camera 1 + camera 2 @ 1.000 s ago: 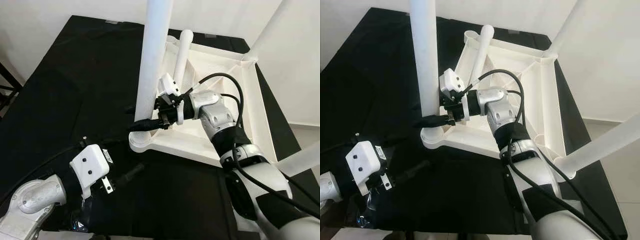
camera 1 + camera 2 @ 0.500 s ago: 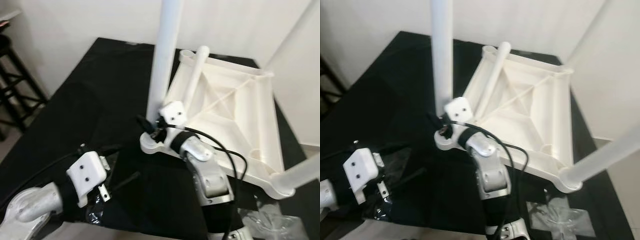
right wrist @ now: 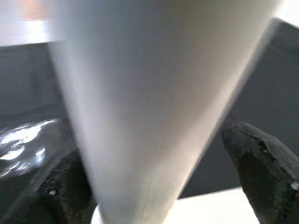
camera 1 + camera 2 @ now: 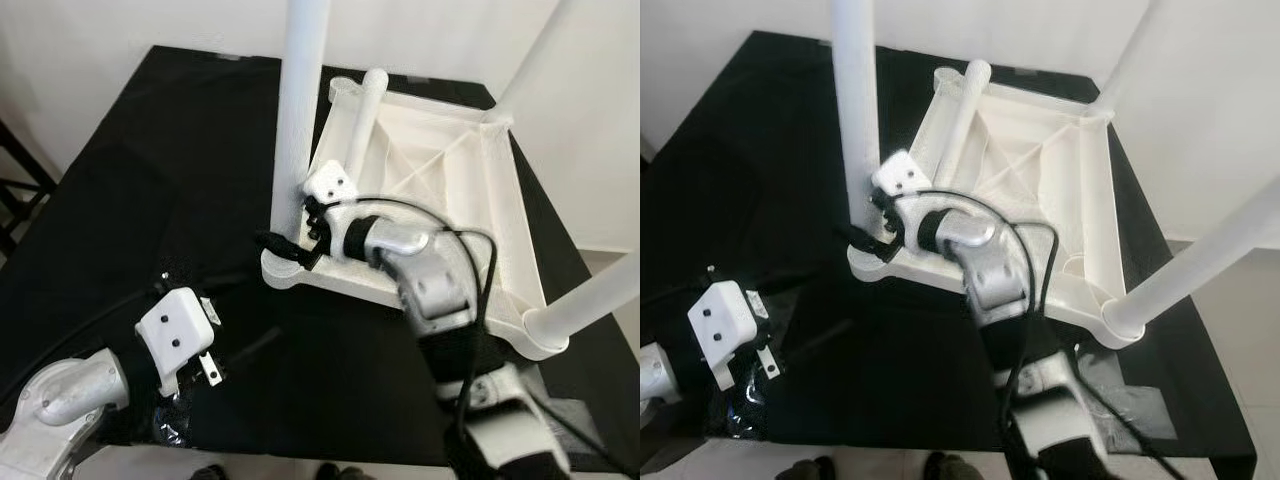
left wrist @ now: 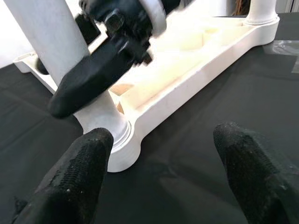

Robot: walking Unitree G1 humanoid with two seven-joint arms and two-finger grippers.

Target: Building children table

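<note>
Tabletop [image 4: 470, 190] lying upside down on black worktop [image 4: 150, 160], toward far right corner. Leg [image 4: 300, 120] standing upright in near-left corner socket. I'm seeing right gripper [image 4: 285, 250] straddling leg base, fingers [image 3: 261, 168] spread either side. Left gripper [image 5: 159, 163] hovering by near edge, spread, pointing at that socket.

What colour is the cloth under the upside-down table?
Black. The cloth under the white table shows best in the left eye view.
</note>
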